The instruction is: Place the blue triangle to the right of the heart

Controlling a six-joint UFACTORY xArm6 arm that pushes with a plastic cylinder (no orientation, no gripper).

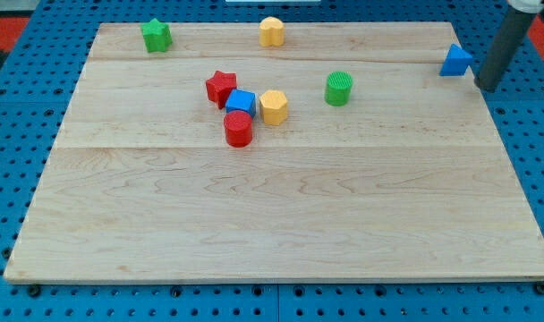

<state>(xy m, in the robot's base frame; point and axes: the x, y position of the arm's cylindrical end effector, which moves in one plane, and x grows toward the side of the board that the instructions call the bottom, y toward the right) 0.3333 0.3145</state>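
I count eight blocks on my wooden board (281,215). Two are blue, a triangle (455,61) and a cube (241,102); two red, a star (220,87) and a cylinder (239,129). Two are green, a star (156,35) and a cylinder (338,88); two yellow, a heart (271,31) and a hexagon (273,106) — so eight in all.

pretty plain setup: a pale wooden board (281,215) lying flat on a blue pegboard surface (12,134) dotted with holes, evenly lit with soft shadows
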